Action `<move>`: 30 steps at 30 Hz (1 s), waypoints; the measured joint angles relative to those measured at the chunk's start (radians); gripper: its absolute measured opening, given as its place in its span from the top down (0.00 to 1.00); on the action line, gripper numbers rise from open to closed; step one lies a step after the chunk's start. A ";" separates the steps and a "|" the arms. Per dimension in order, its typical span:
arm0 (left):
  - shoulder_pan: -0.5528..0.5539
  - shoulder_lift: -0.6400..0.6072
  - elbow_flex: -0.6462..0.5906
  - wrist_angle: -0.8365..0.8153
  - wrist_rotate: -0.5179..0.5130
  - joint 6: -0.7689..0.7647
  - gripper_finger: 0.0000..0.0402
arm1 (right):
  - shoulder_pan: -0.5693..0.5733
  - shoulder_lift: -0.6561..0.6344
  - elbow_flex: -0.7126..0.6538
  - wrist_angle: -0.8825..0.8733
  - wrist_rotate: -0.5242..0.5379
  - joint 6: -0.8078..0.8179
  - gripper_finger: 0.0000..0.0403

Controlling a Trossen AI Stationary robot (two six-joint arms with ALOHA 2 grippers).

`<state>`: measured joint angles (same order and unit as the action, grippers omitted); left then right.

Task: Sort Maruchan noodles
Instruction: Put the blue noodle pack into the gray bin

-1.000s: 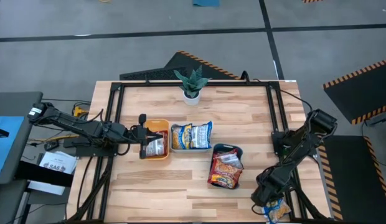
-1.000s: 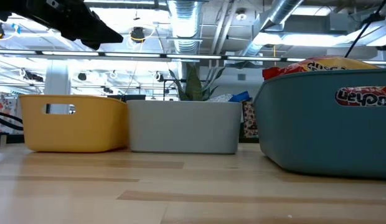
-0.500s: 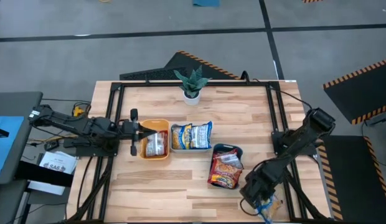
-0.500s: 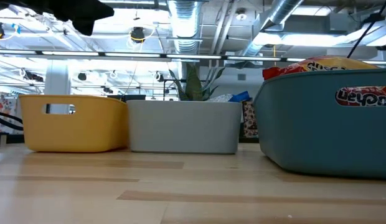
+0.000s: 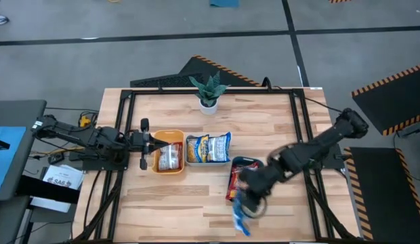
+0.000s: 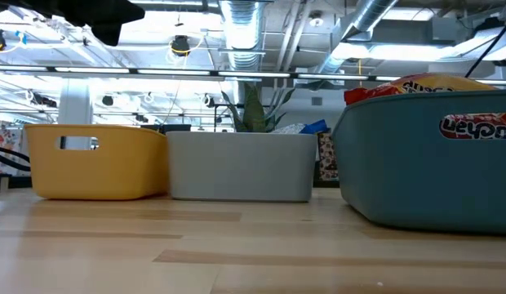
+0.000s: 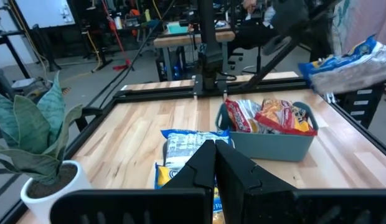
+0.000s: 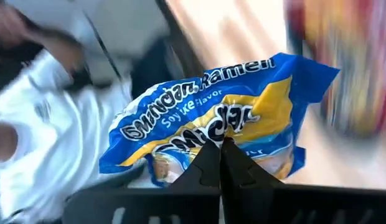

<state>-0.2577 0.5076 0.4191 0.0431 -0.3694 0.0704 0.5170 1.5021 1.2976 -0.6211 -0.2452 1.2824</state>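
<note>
Right gripper [image 5: 245,203]: over the near middle of the table [image 5: 162,203], just near of the teal tray; fingers pinched shut on a yellow-and-blue packet [image 8: 211,134], gripped at one edge in the right wrist view.
Carried packet: hangs below the gripper, clear of the tabletop as far as the high view shows; in the left wrist view it shows as a blue-and-yellow shape in the air to the right of the teal tray [image 7: 271,144].
Teal tray: holds the orange-red packets [image 5: 245,181]; not the match for this packet, by colour.
Grey tray [image 5: 190,161]: centre of the table, left of the teal tray, already holding yellow-and-blue packets [image 5: 208,148]; judged the likely target.
Orange tray [image 5: 156,168]: left of the grey tray, holds a silver-and-red packet [image 5: 169,159].
Left gripper [image 5: 143,144]: waits at the orange tray's left edge, fingers closed together with nothing in them.
Step in hand: carrying the packet leftward and farther, judged from where it hangs.
Doing it well: keep the pinch firm, as the slick wrapper may slip; lift the dangling end over the teal tray's rim; release only above the grey tray's middle; keep clear of the left arm.
Plant [image 5: 208,91]: far edge, out of the way.
</note>
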 joint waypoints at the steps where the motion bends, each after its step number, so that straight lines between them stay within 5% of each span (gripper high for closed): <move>1: 0.000 0.000 0.000 0.003 0.000 0.000 1.00 | -0.028 0.011 0.024 -0.001 0.034 -0.080 0.98; 8: 0.000 0.000 0.000 0.017 0.016 0.001 1.00 | -0.251 0.158 0.171 0.035 0.092 -0.610 0.98; 16: -0.001 0.000 0.000 0.025 0.077 0.049 1.00 | -0.433 0.354 0.350 0.009 0.240 -0.987 0.98; 23: -0.002 0.000 0.000 0.025 0.077 0.048 1.00 | -0.460 0.508 0.627 -0.301 0.423 -1.173 0.98; 30: -0.002 0.000 0.000 0.024 0.074 0.033 1.00 | -0.460 0.621 0.741 -0.356 0.431 -1.190 0.98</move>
<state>-0.2596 0.5076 0.4187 0.0673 -0.2951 0.1031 0.0571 2.1235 2.0387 -0.9772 0.1860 0.0926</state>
